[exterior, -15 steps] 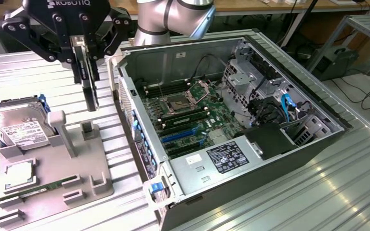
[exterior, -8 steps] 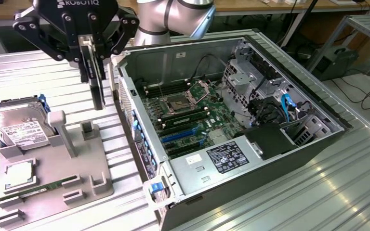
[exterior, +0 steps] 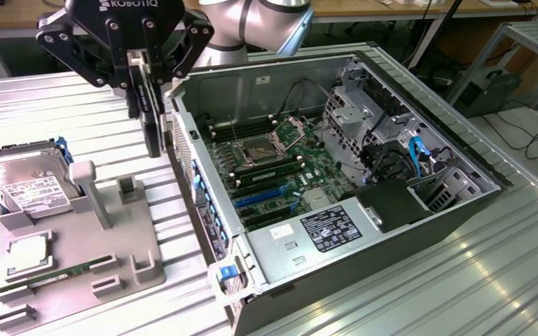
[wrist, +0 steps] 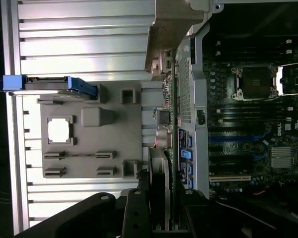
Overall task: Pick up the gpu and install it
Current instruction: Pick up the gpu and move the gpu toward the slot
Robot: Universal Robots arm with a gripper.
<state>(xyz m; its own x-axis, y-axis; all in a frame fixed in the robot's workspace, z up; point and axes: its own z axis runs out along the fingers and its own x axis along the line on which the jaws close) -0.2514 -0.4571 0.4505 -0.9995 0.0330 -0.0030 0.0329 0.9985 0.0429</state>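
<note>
My gripper [exterior: 148,87] is shut on the gpu [exterior: 153,122], a thin dark card that hangs edge-down from the fingers. It is held in the air over the gap between the grey fixture tray [exterior: 82,241] and the left wall of the open computer case [exterior: 180,133]. In the wrist view the gpu [wrist: 169,124] appears edge-on, with components and a green board edge, running from the gripper [wrist: 159,208] to its metal bracket end [wrist: 171,29]. The motherboard [exterior: 269,164] with blue expansion slots [exterior: 258,198] lies inside the case.
The fixture tray holds a silver hard drive [exterior: 24,187] in a blue frame, a processor chip [exterior: 28,252] and a green memory stick [exterior: 59,274]. Cables and a drive cage [exterior: 409,157] crowd the case's far side. The ribbed metal table [exterior: 456,280] extends around.
</note>
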